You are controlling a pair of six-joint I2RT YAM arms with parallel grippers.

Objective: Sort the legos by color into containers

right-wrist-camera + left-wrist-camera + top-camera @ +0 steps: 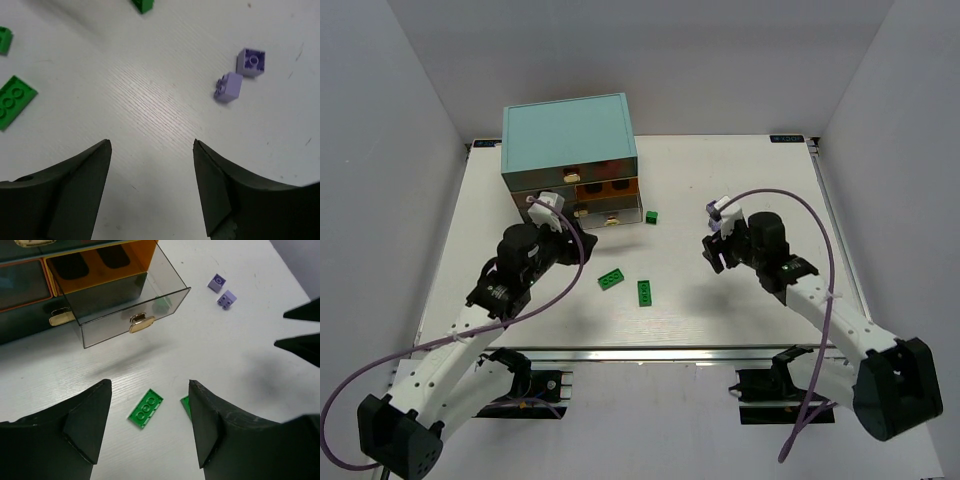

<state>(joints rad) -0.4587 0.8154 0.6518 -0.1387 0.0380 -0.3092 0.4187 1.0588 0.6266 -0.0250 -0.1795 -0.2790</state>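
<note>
Mid-sort, between picks. Left tool [147,425] stands wide and empty, hovering over a flat green plate [145,408] on the desk [240,365]; a second green piece [185,406] lies just beside it, partly hidden by the fingertip. Right tool [150,185] is also wide and empty, with two lavender bricks [240,75] ahead of it, touching or nearly so. One drawer [130,300] of the teal cabinet [567,135] is pulled out, with nothing inside. A small green brick [651,217] sits near the cabinet's right corner.

Likely next move: right tool goes to the lavender bricks.

Room: bare desk all round the green pieces. The open drawer front overhangs close by, so lift before moving in. Arms well apart.
</note>
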